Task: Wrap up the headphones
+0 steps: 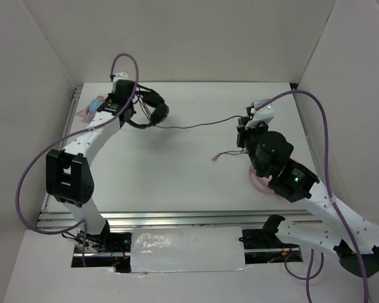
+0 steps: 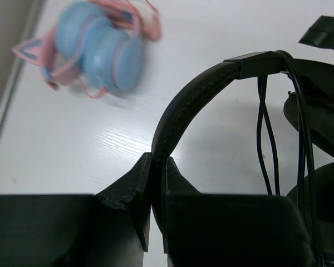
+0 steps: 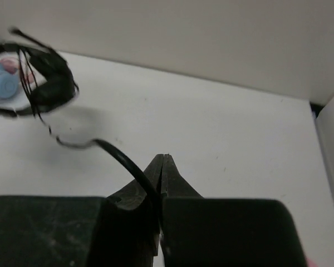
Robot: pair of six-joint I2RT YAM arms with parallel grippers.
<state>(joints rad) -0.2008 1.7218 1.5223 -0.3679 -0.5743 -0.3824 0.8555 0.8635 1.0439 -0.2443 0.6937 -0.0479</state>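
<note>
Jaws closed on both arms — left gripper (image 2: pixel 156 183) pinches the headband (image 2: pixel 183 105) of the black headphones (image 1: pixel 153 108) at far left, right gripper (image 3: pixel 162 178) pinches their cable (image 1: pixel 196 125) well apart to the right. Cable's long axis runs left–right between them; wrapping likely means carrying it leftward to the headphones.

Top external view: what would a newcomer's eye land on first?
The black headphones at the far left of the table, their headband clamped in the left gripper. Their thin cable runs across the table to the right gripper, shut on it. Light blue and pink headphones lie beside them near the left edge.
</note>
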